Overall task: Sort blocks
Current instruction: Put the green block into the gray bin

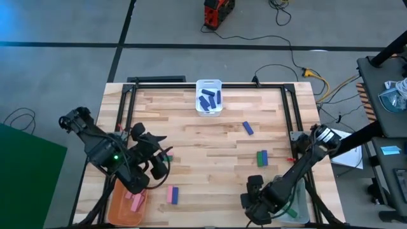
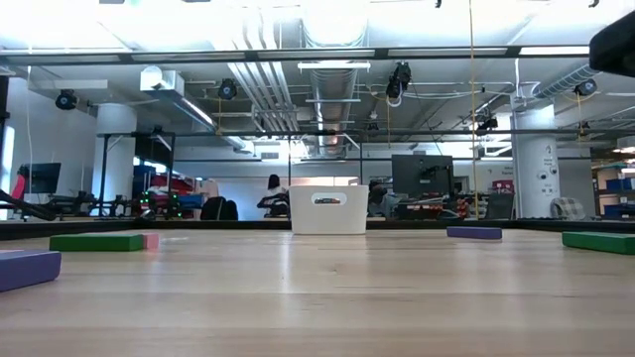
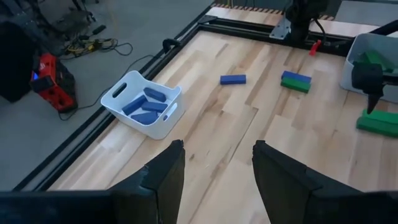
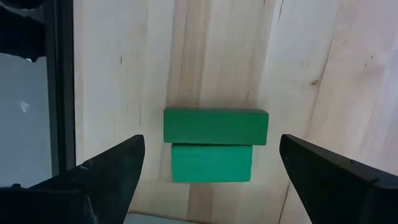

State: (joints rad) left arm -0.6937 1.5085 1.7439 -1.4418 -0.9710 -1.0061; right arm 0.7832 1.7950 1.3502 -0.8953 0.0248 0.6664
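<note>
Right gripper [image 4: 211, 168] hangs spread wide over a short green rectangular block [image 4: 215, 127] that lies flat on the tabletop [image 4: 311, 62], with a second green face showing just below it, so I can't tell whether that is one block or two stacked. In the high view I place this gripper [image 1: 259, 203] at the near right, just beside the grey bin [image 1: 299, 211], whose contents the arm mostly hides.

Left gripper [image 3: 214, 171] is also spread and holds nothing; from above it sits [image 1: 156, 166] at the near left, above the orange bin [image 1: 121, 207], which already carries a couple of pink blocks [image 1: 135, 201].

Further out, the white handled bin [image 1: 208, 97] at the far edge holds several dark blue blocks [image 1: 208, 99], so that colour looks mostly done. A green shape shows inside the grey bin in the left wrist view [image 3: 372, 59], which suggests green sorting has started.

Still loose on the tabletop, as far as I can see: one dark blue bar [image 1: 248, 128] right of centre, a green and blue pair lying together [image 1: 262, 157] nearer the right arm, and a pink bar with a blue bar touching it [image 1: 172, 194] near the left arm.

I judge the job only about halfway, with quite a few strays left.
</note>
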